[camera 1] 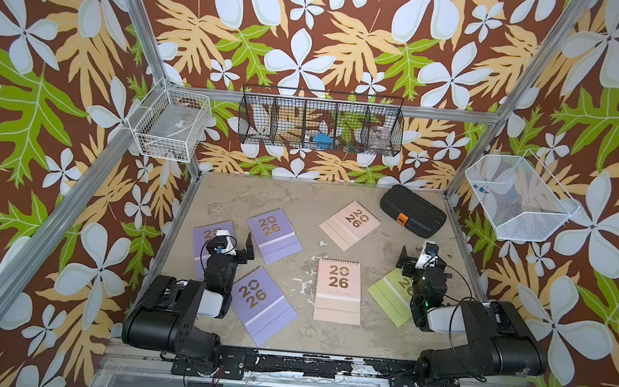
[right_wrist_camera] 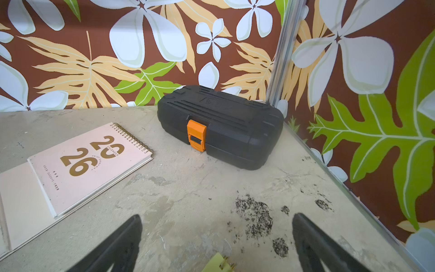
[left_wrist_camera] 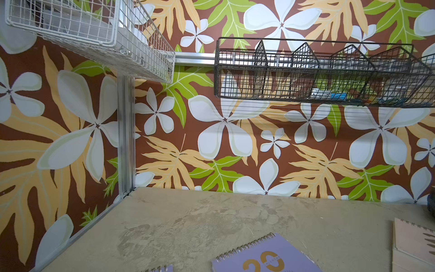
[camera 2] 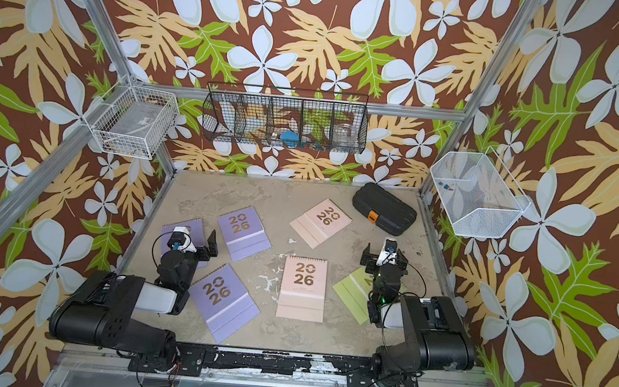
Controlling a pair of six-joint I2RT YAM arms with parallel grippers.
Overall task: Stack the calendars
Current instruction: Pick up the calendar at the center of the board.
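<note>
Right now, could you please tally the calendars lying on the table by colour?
Lilac calendars: 3
Pink calendars: 2
Green calendar: 1
Total: 6

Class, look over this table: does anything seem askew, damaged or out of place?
Yes. The calendars lie scattered at different angles, none stacked. The black case in the far corner is the one item unlike them. The table has dark, flaked patches in its surface.

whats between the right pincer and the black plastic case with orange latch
Only bare speckled tabletop between right pincer and black case, in right wrist view.
</note>
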